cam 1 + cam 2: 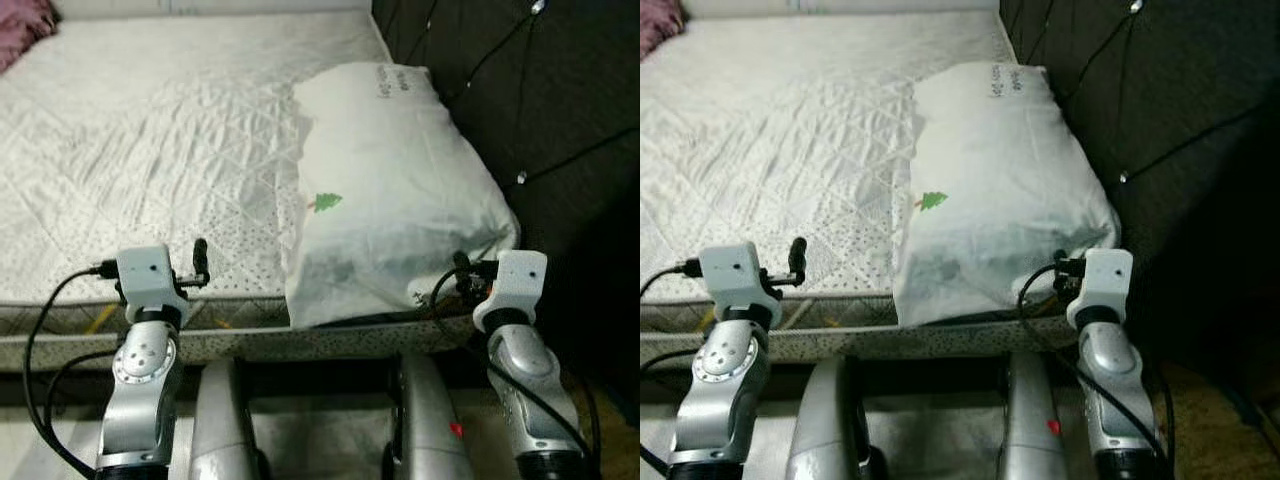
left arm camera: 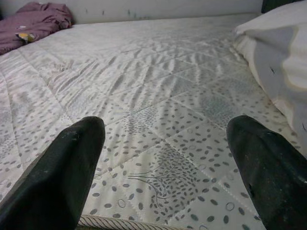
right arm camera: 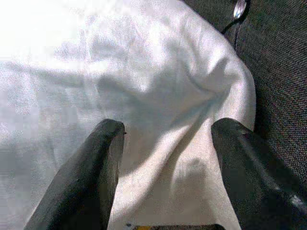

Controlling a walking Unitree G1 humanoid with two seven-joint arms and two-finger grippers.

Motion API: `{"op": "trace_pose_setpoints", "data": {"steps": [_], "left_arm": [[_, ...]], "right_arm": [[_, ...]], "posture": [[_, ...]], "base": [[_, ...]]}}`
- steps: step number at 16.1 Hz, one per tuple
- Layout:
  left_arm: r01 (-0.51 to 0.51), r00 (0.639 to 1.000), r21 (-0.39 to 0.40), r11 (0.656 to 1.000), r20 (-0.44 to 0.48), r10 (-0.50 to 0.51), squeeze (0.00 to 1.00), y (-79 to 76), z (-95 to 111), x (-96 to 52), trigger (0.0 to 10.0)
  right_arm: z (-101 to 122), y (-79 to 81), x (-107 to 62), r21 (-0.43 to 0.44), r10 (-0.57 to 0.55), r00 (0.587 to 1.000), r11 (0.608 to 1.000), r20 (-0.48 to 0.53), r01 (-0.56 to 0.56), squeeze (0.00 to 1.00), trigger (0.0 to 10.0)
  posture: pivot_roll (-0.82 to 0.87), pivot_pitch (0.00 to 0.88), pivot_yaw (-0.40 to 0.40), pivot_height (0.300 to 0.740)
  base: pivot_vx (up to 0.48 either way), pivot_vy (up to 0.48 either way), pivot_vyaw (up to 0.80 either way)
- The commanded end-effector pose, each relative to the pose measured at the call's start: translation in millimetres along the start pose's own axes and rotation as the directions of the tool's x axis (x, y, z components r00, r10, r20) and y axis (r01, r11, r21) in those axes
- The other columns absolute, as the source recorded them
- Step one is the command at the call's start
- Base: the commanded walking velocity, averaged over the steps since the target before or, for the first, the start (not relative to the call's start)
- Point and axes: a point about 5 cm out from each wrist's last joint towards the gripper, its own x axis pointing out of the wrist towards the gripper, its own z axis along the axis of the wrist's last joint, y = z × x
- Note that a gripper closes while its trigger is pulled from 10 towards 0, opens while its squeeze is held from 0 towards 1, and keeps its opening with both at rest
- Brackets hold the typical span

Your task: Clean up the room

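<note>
A white pillow (image 1: 390,170) with a small green tree mark (image 1: 326,202) lies on the right side of the bed, against the dark headboard (image 1: 540,100). Its near corner hangs slightly over the mattress edge. My right gripper (image 3: 168,127) is open at that near corner, its two black fingers spread just above the pillow's cloth. My left gripper (image 2: 165,129) is open too, hovering over the near edge of the white quilted mattress (image 1: 150,130), left of the pillow, with nothing between its fingers.
A crumpled purple cloth (image 2: 33,21) lies at the mattress's far left corner. Thin seams (image 1: 500,45) run across the headboard. The bed's spotted side edge (image 1: 300,340) runs just in front of my body, with floor below.
</note>
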Motion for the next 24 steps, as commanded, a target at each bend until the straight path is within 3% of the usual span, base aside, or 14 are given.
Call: {"op": "trace_pose_setpoints", "data": {"steps": [1, 6, 9, 10, 11, 13, 15, 18, 22, 24], "left_arm": [[0.003, 1.0, -0.005, 1.0, 0.006, -0.003, 0.0, -0.8, -0.3, 2.6, 10.0], [-0.028, 0.998, -0.008, 1.0, 0.062, 0.028, 0.0, 3.2, 3.8, 20.3, 10.0], [-0.054, 0.996, -0.014, 0.998, 0.068, 0.055, 0.0, 8.5, 0.2, 20.9, 10.0], [-0.048, 0.997, -0.015, 0.999, 0.062, 0.049, 0.0, 6.9, -2.3, 19.1, 10.0], [-0.044, 0.998, -0.022, 0.999, 0.048, 0.045, 0.0, 6.1, -5.6, 15.2, 10.0], [-0.062, 0.998, -0.049, 0.997, 0.007, 0.062, 0.0, 9.7, -15.6, 8.1, 10.0], [-0.056, 0.998, -0.039, 0.998, 0.019, 0.057, 0.0, 11.2, -11.5, 5.9, 10.0], [-0.047, 0.998, -0.021, 0.999, 0.031, 0.047, 0.0, 14.6, -7.9, 3.1, 10.0], [0.047, 0.997, 0.002, 0.999, 0.069, -0.047, 0.0, -1.7, 6.3, 6.7, 10.0], [0.05, 0.997, -0.014, 0.999, 0.052, -0.049, 0.0, 1.9, 5.4, 7.3, 10.0]], "right_arm": [[8.8, 6.4, -0.9, 0.003, 0.034, 0.998, 0.999, 0.056, -0.035, 1.0, 10.0], [19.0, 14.1, 7.1, 0.026, 0.062, 0.991, 0.998, 0.117, -0.066, 1.0, 10.0], [31.2, 18.4, 18.2, 0.026, 0.09, 0.984, 0.995, 0.155, -0.095, 1.0, 10.0], [33.9, 18.6, 19.6, 0.027, 0.094, 0.982, 0.995, 0.162, -0.099, 0.89, 10.0], [36.6, 18.6, 19.4, 0.018, 0.099, 0.98, 0.994, 0.174, -0.104, 0.0, 10.0], [40.6, 21.6, 21.2, -0.025, 0.11, 0.972, 0.994, 0.205, -0.107, 0.0, 10.0], [41.0, 25.8, 21.4, 0.015, 0.111, 0.975, 0.993, 0.193, -0.116, 0.0, 10.0], [43.0, 34.6, 22.8, 0.002, 0.15, 0.968, 0.988, 0.203, -0.153, 0.0, 10.0], [42.2, 34.9, 26.6, 0.013, 0.143, 0.969, 0.989, 0.2, -0.148, 0.0, 10.0], [40.7, 35.6, 27.2, 0.062, 0.113, 0.976, 0.99, 0.184, -0.127, 0.0, 10.0]], "posture": [[0.03, 0.0, 0.093, 0.506], [0.03, 0.0, 0.043, 0.506], [0.02, 0.0, 0.032, 0.506], [0.02, 0.0, 0.035, 0.506], [0.01, 0.0, 0.048, 0.506], [-0.01, 0.0, 0.057, 0.525], [0.01, 0.0, 0.055, 0.545], [0.04, 0.0, 0.041, 0.578], [0.06, 0.0, 0.059, 0.626], [0.07, 0.0, 0.062, 0.646]], "base": [[0.0, 0.0, 0.0], [0.0, 0.0, 0.0], [0.0, 0.0, 0.0], [0.0, 0.0, 0.0], [0.0, 0.0, 0.0], [0.0, 0.0, 0.0], [0.0, 0.0, 0.0], [0.0, 0.0, 0.0], [0.0, 0.0, 0.0], [0.0, 0.0, 0.0]]}}
